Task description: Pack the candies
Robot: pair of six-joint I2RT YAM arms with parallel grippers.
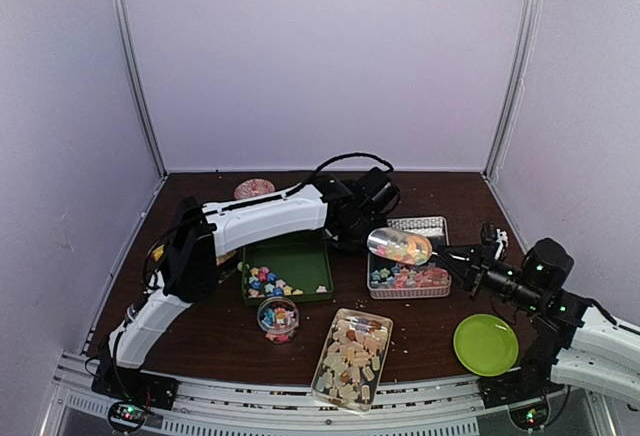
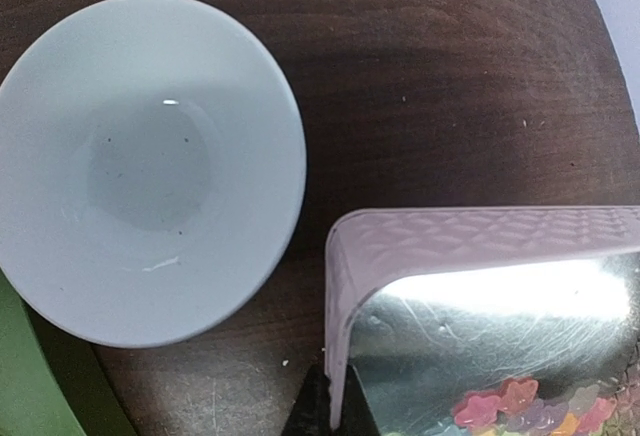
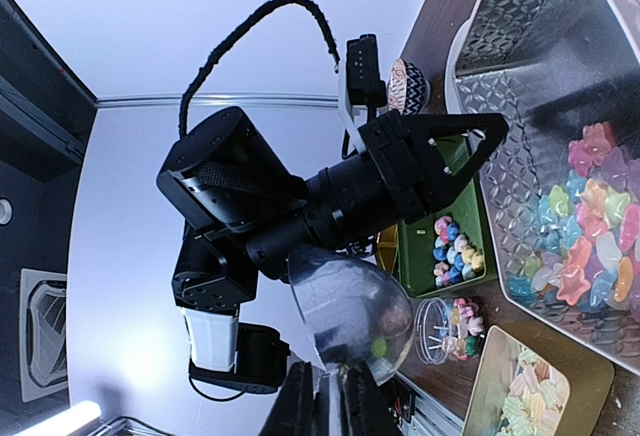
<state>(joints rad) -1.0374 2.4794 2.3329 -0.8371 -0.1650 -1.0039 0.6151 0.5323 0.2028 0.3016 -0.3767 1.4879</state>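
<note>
Pastel star candies (image 1: 408,278) lie in the near part of a metal tray (image 1: 428,226). They also show in the left wrist view (image 2: 520,406) and the right wrist view (image 3: 590,226). My left gripper (image 2: 335,411) is shut on the tray's left rim (image 2: 345,286); in the top view the left gripper (image 1: 368,218) is at the tray's left edge. My right gripper (image 3: 335,391) is shut on a clear scoop (image 3: 350,306) that holds some star candies. In the top view the scoop (image 1: 398,245) hangs over the tray, with the right gripper (image 1: 455,256) to its right.
A green tray (image 1: 300,251) holds more star candies. A small clear round tub (image 1: 278,318) holds some too. A gold tin (image 1: 352,358) holds beige chunks. A green plate (image 1: 486,344) lies at the front right. A patterned bowl (image 1: 254,189) is at the back. An empty white bowl (image 2: 140,166) stands left of the metal tray.
</note>
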